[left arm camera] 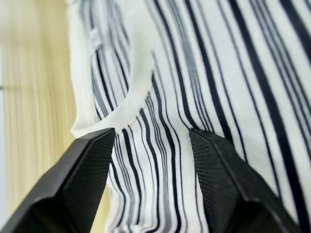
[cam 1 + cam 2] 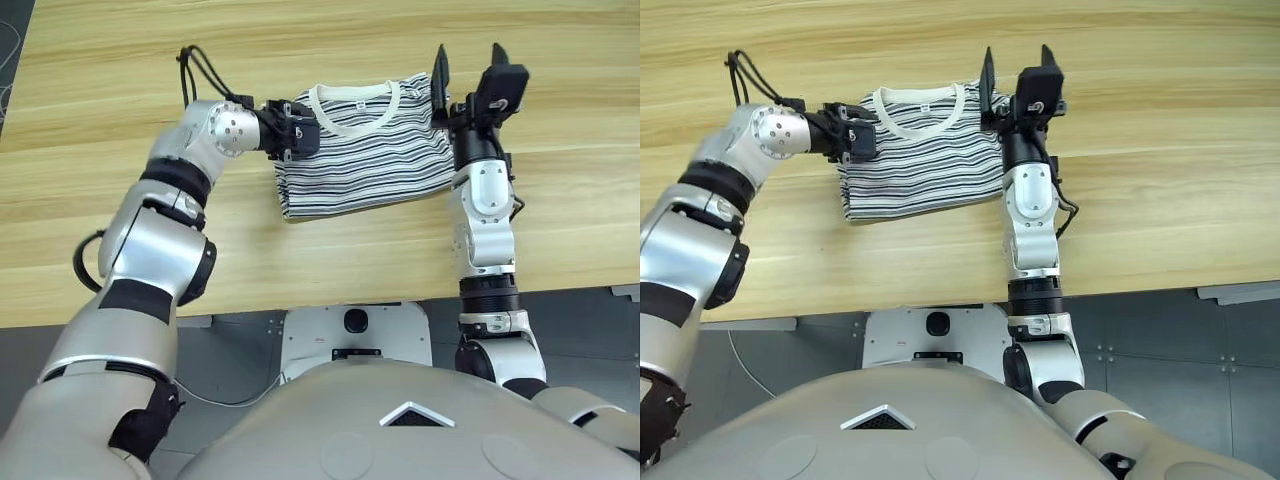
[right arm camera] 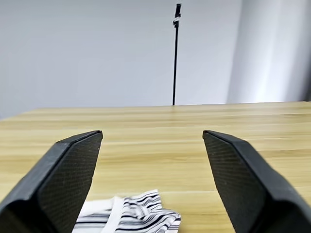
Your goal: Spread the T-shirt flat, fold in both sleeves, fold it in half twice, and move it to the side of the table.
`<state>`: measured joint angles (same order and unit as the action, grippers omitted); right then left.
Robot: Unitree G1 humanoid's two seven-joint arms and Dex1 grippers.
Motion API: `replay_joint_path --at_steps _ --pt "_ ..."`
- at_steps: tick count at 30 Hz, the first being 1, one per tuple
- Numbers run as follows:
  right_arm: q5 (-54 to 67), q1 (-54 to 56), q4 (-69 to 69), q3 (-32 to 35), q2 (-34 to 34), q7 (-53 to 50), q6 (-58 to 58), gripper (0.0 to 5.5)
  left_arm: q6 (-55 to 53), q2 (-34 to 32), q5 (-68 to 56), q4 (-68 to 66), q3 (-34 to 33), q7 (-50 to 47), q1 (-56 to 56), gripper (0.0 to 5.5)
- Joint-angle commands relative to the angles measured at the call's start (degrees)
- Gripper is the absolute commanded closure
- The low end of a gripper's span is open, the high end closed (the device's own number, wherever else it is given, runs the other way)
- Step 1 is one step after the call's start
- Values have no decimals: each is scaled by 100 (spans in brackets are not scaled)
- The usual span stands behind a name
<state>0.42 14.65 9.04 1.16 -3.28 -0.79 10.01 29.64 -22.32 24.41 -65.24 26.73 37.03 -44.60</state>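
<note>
I can read no word, number or sign anywhere. The one label I find is a small white neck tag (image 1: 95, 38) sewn inside the collar of the striped T-shirt (image 2: 370, 155), just beyond my left claw (image 1: 151, 132). Any print on it is too blurred and small for me to make out.
</note>
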Motion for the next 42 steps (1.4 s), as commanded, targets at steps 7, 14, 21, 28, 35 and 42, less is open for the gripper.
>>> replay_joint_path --at_steps 7,14,21,28,35,42 --pt "352 421 -548 733 212 -350 437 168 -4395 161 -1844 4925 -470 791 3798 262" --pt "386 576 -309 862 215 -433 620 168 -6172 689 -2576 6887 77 632 4044 262" --pt "472 770 -324 1117 390 -506 736 168 -6270 1552 -2676 6484 685 499 3424 262" --pt "474 805 -295 1082 415 -453 781 168 -5881 1988 -2684 5751 -33 -244 2857 262" --pt "462 818 -190 1095 450 -448 833 168 -6410 1601 -2902 6914 -319 -384 3351 262" --pt "447 808 -96 1138 481 -494 925 168 -7270 688 -3278 8898 -277 7 3739 262"
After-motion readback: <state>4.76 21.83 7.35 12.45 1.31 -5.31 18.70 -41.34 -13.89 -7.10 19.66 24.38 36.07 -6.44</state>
